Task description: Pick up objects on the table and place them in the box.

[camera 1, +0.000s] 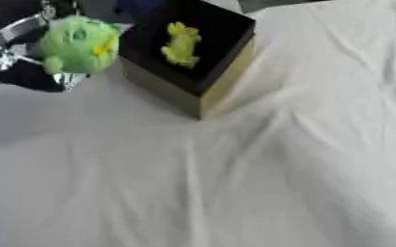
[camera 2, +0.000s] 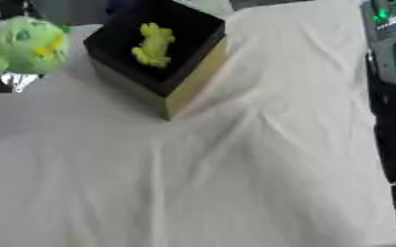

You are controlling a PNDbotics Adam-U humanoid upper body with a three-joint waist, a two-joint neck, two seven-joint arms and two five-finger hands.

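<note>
A round green plush toy [camera 1: 79, 43] with a yellow patch hangs at the upper left, just left of the box and above the cloth. My left hand [camera 1: 25, 76], black with silver parts, reaches in from the left edge and wraps under and behind the plush. The box [camera 1: 228, 77] stands at the top centre with one corner toward me; it has tan outer walls and a black inside. A small yellow toy [camera 1: 182, 44] lies inside it. My right arm shows only in the right eye view.
A wrinkled white cloth [camera 1: 235, 183] covers the table across the whole foreground. In the right eye view, my dark right arm with green lights [camera 2: 391, 29] shows along the right edge.
</note>
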